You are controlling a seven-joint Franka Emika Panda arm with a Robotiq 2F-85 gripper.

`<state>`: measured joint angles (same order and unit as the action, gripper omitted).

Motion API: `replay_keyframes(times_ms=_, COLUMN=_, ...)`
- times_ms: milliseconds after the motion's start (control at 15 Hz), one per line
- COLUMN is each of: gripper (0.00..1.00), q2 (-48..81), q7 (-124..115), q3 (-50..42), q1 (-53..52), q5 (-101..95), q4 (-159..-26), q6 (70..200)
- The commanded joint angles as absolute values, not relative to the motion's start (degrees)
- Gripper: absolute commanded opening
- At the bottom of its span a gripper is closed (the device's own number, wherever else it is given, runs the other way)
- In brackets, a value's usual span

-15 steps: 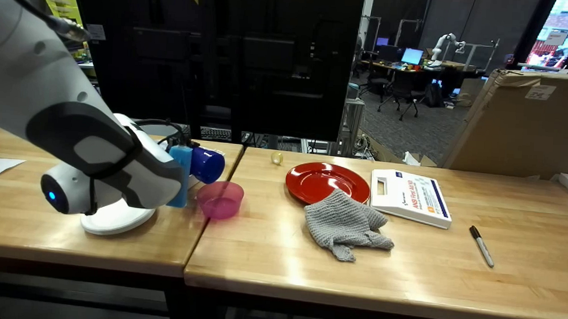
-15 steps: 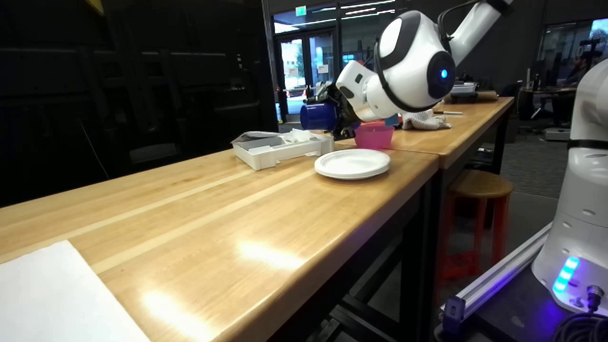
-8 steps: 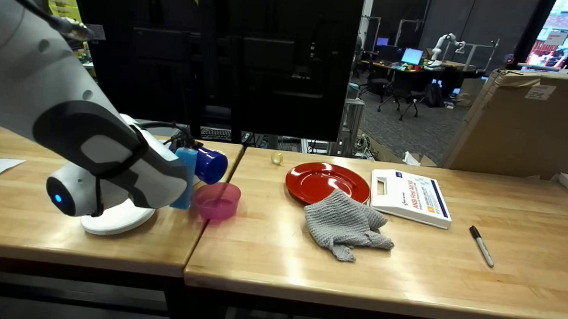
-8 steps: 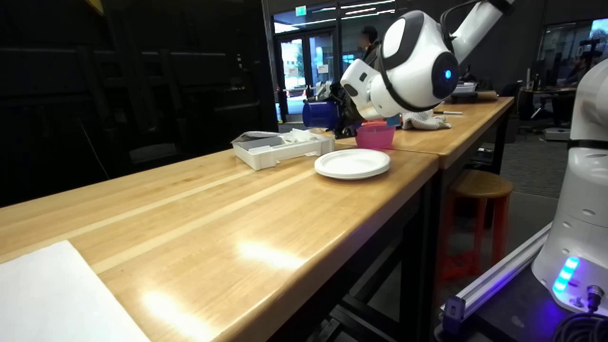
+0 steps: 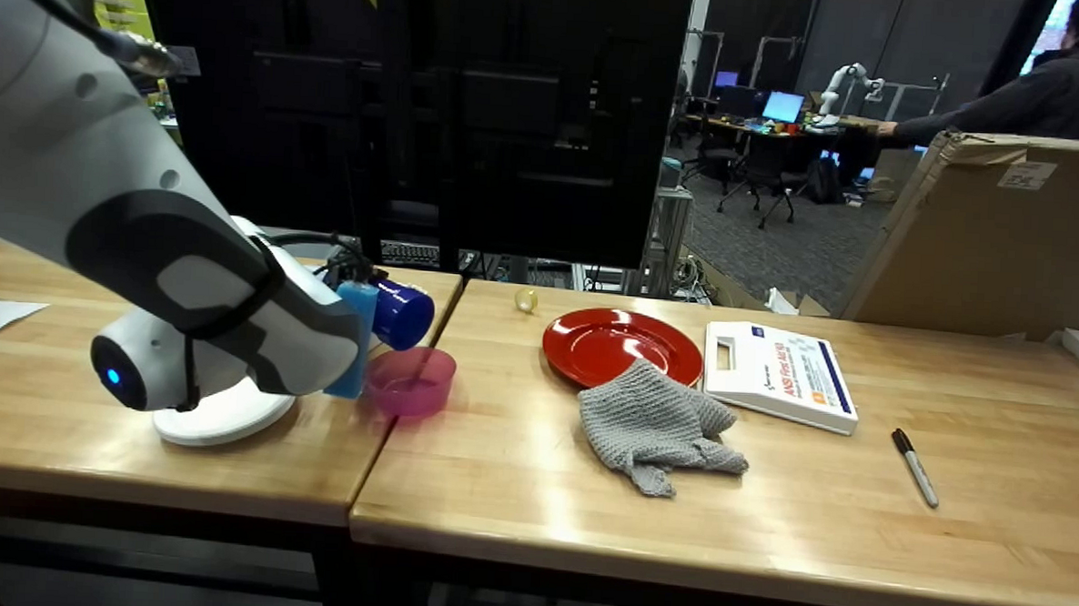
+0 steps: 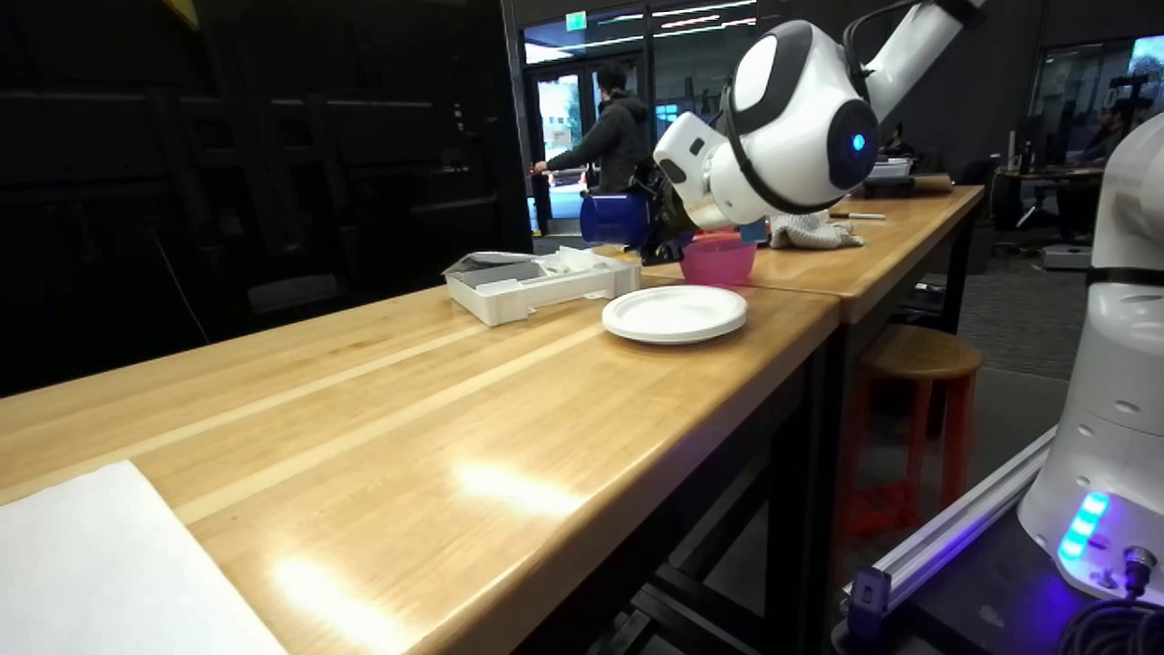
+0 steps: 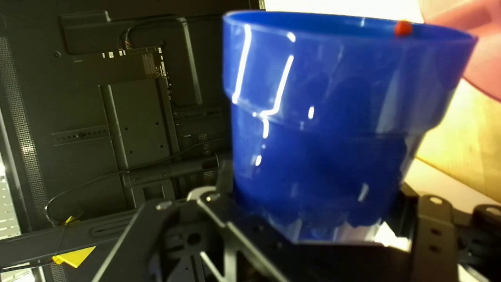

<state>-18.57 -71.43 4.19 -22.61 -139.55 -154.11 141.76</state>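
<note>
Jaws grip the tilted blue cup (image 7: 328, 133); bring its rim (image 7: 332, 33) over the pink bowl (image 5: 411, 384), then rotate slowly so any contents drop inside

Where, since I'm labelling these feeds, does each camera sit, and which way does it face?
An exterior view: at the long side of the tables, facing across to a black panel; the arm shows at picture left.
An exterior view: by a table, slightly above its top, facing lengthwise past the white plates; arm and base show at picture right.
Wrist view: at the arm's end, facing out past the fingers, which hold a blue cup.
Both exterior views share the cup, plates and pink bowl.
</note>
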Motion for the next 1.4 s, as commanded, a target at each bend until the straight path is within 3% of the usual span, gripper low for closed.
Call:
replay_keyframes(times_ms=0, gripper=0.58, q2=-20.71, q7=-74.04, q3=3.74, q1=-21.87, q5=-141.82, q4=-155.09, q6=143.34)
replay_keyframes(times_ms=1333, gripper=0.58, q2=-23.59, q7=-76.89, q3=3.13, q1=-21.39, q5=-144.42, q4=-157.48, q6=143.38)
